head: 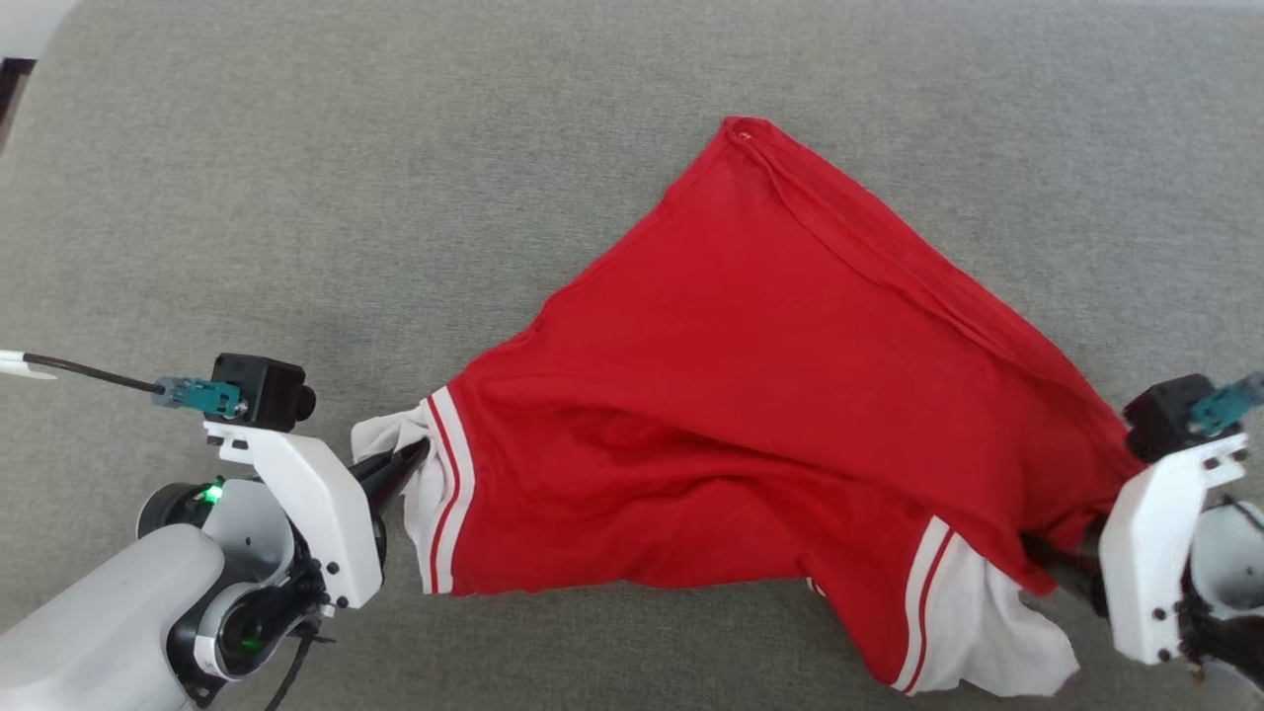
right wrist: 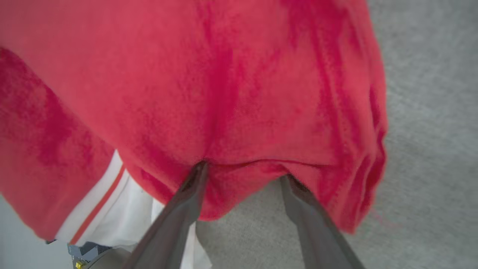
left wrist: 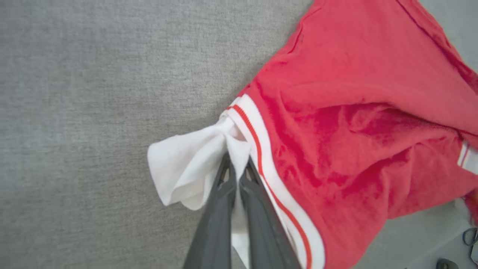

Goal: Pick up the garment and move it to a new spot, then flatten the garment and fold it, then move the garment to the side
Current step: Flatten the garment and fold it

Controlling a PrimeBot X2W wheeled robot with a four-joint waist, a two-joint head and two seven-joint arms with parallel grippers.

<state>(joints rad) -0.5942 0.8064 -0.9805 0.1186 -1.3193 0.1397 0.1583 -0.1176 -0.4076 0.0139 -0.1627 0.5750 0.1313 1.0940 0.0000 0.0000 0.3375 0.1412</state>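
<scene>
Clamps white sleeve [left wrist: 186, 168] in shut left pincer [left wrist: 237, 164], holds right pincer [right wrist: 243, 171] open under red hem [right wrist: 224, 201], leaving garment [head: 750, 395] stretched between them on grey surface [head: 296, 197], presumably to pull it flat.

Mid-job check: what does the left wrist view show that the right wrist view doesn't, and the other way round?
Left wrist: the left gripper shut on a bunched white sleeve.
Right wrist: the right gripper open, its fingers spread wide and their tips covered by the red cloth of the garment.
Both: the garment, red with a striped band, lying on the grey surface.
</scene>
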